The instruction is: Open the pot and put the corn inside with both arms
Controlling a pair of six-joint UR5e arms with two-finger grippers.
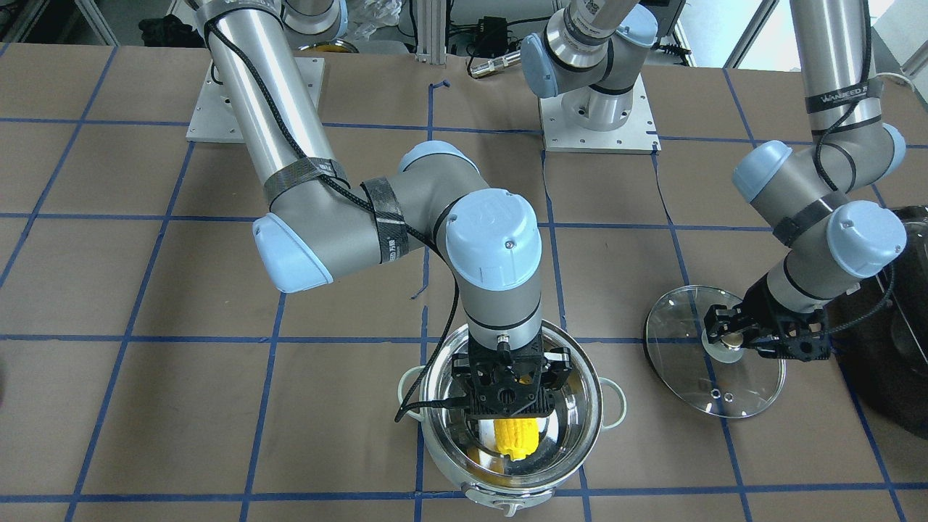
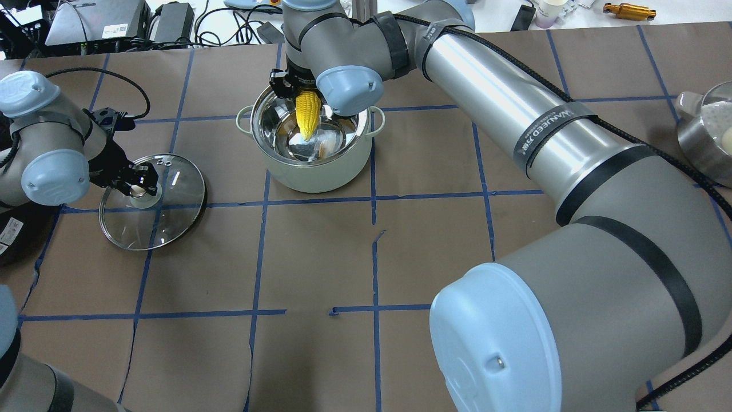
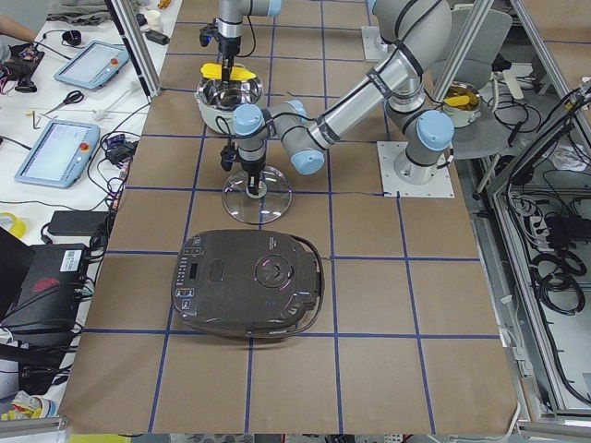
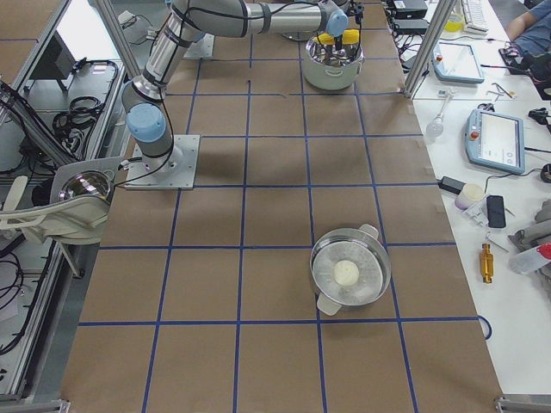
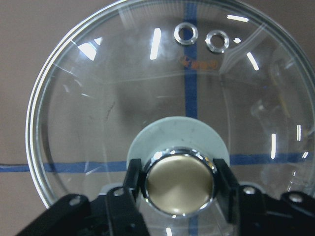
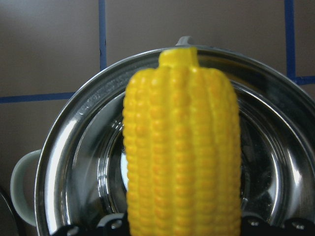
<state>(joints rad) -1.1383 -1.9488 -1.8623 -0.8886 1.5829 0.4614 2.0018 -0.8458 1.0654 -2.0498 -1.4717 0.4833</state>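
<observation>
The steel pot [image 1: 593,406] stands open on the table, with pale-green handles; it also shows in the overhead view [image 2: 314,171]. My right gripper [image 1: 511,395] is shut on the yellow corn [image 1: 516,435] and holds it tip down over the pot's opening [image 2: 307,111]. The right wrist view shows the corn [image 6: 182,142] above the pot's empty bottom. The glass lid [image 2: 171,212] lies flat on the table beside the pot. My left gripper [image 2: 137,186] is shut around its brass knob [image 5: 178,184], with a finger [image 5: 133,179] on each side.
A black rounded appliance [image 3: 249,281] sits on the robot's left, close behind the left wrist [image 1: 892,348]. A second steel pot [image 4: 349,274] with a white ball in it stands far to the right. The arm base plates [image 1: 598,123] are at the back.
</observation>
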